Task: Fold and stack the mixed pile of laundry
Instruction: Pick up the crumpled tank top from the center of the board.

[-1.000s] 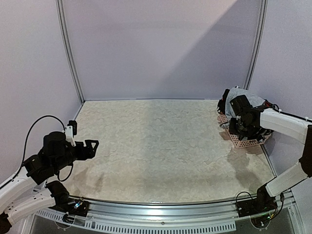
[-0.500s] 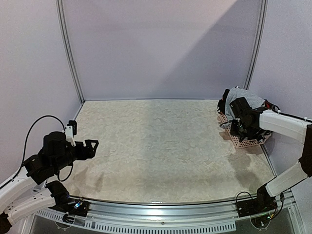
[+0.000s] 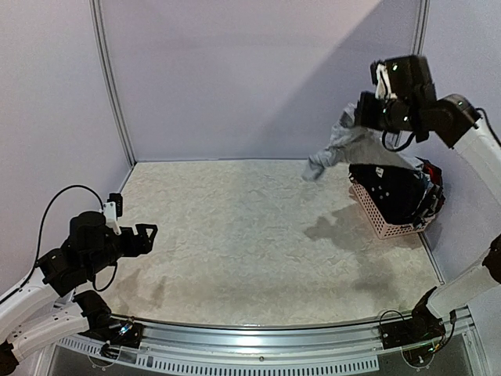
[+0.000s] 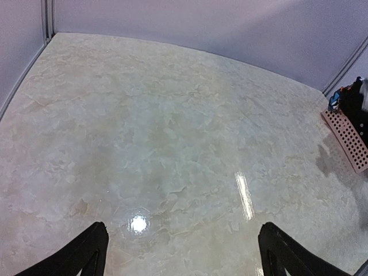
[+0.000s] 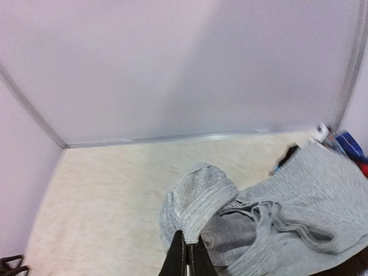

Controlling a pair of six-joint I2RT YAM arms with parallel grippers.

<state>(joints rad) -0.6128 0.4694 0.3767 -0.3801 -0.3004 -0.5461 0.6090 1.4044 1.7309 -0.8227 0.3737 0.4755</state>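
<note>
Left gripper [image 3: 149,231] hovers low over the near left corner of the table [image 3: 250,235], aimed toward the centre. In the left wrist view its two dark fingers [image 4: 86,253] stand wide apart with only bare tabletop between them; nothing is held and nothing touched. The marbled beige table surface carries a glare spot just ahead of that gripper. Toward the far right edge sits the pink basket [image 3: 383,223], a perforated plastic one, upright so that its mouth faces up. The rest of the laundry pile [image 3: 407,192] is inside it: black trousers [image 3: 391,188] fill the opening and bulge out over the rim, with small red and blue bits showing at the back right of the heap. The left wrist view catches only the basket's end [image 4: 348,138] at its right border. Above and behind the basket, the right gripper [image 3: 362,111] is held high in front of the back wall [image 3: 250,78]. Its fingers [image 5: 179,259] are pressed together on a fold of the light grey trousers [image 3: 337,145]. The garment hangs clear of the table, drooping down and left from the pinch. A ribbed waistband bunches just above the fingertips in the right wrist view.
</note>
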